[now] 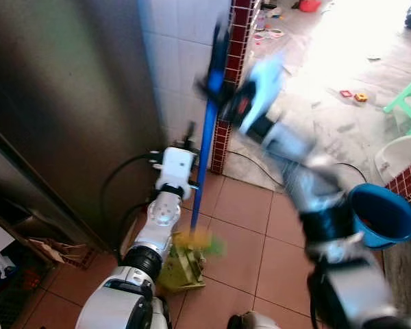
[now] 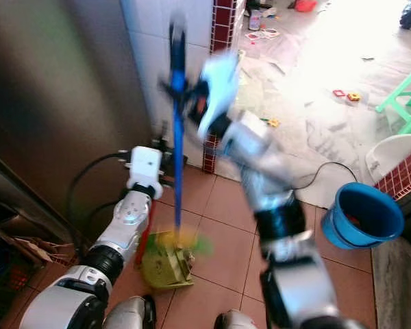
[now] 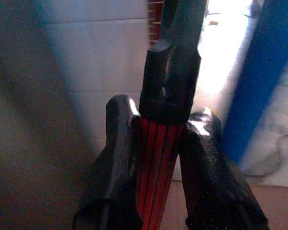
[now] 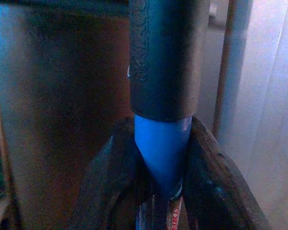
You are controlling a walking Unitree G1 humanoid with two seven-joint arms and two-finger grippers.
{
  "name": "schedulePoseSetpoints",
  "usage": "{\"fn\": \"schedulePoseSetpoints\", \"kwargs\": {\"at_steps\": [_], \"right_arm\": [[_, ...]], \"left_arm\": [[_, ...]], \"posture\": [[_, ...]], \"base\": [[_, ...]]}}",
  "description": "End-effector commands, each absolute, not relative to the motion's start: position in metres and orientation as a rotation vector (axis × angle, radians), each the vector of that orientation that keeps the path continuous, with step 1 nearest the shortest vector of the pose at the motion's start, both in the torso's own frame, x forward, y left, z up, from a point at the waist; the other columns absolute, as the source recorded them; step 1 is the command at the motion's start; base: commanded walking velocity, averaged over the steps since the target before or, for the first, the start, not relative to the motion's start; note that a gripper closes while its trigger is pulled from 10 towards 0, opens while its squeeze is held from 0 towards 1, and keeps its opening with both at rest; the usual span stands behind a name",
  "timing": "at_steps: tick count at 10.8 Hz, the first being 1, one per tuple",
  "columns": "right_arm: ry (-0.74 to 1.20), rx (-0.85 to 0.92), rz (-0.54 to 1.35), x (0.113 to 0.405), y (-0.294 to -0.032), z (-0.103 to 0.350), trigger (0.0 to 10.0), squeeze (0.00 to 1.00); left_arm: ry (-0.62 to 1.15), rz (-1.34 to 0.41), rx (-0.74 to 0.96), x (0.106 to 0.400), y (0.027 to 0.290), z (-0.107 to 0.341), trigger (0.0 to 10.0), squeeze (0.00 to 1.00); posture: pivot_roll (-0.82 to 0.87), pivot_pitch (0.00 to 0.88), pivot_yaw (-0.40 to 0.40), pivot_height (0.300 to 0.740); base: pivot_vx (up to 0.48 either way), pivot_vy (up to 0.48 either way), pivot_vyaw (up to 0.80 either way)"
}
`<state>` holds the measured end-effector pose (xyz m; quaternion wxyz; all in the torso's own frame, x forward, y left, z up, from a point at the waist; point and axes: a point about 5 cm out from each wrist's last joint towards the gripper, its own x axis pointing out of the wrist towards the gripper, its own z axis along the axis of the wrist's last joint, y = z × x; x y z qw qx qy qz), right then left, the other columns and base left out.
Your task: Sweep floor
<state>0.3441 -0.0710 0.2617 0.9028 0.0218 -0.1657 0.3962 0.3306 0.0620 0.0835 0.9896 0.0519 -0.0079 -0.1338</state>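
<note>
Tools in hand, our right gripper (image 4: 163,158) clamps the broom (image 1: 207,137), left gripper (image 3: 158,158) clamps the dustpan handle (image 3: 158,143); next, sweep the floor (image 1: 240,212).

We note the broom (image 1: 207,137) upright before the tiled wall (image 1: 181,62), the dustpan (image 1: 183,264) at its foot on the floor (image 1: 243,226). A bucket (image 1: 382,216) sits to our right, a stool (image 1: 409,103) beyond it.

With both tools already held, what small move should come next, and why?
Probably draw the blue broom toward the yellow-green dustpan. The right gripper is shut on its upper handle, the left gripper is shut on the red dustpan handle, and the broom's foot stands beside the pan on the tiles.
</note>
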Motion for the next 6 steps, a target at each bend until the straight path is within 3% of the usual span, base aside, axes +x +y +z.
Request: {"fn": "schedulePoseSetpoints", "kwargs": {"at_steps": [1, 3, 6], "right_arm": [[-0.483, -0.005, 0.793, 0.340, -0.077, 0.290, 10.0, 0.00], [-0.496, -0.168, 0.621, 0.352, -0.090, 0.276, 10.0, 0.00], [-0.360, -0.173, 0.427, 0.362, -0.106, 0.233, 10.0, 0.00]], "left_arm": [[0.120, -0.387, 0.042, 0.317, 0.047, 0.060, 10.0, 0.00], [0.195, -0.509, 0.046, 0.310, 0.039, 0.050, 10.0, 0.00], [0.241, -0.688, 0.026, 0.301, 0.028, 0.046, 10.0, 0.00]], "posture": [[-0.10, 0.081, -0.021, 0.740], [-0.10, 0.079, -0.019, 0.740], [-0.09, 0.078, -0.012, 0.740]], "base": [[0.000, 0.000, 0.00], [0.000, 0.000, 0.00], [0.000, 0.000, 0.00]]}}
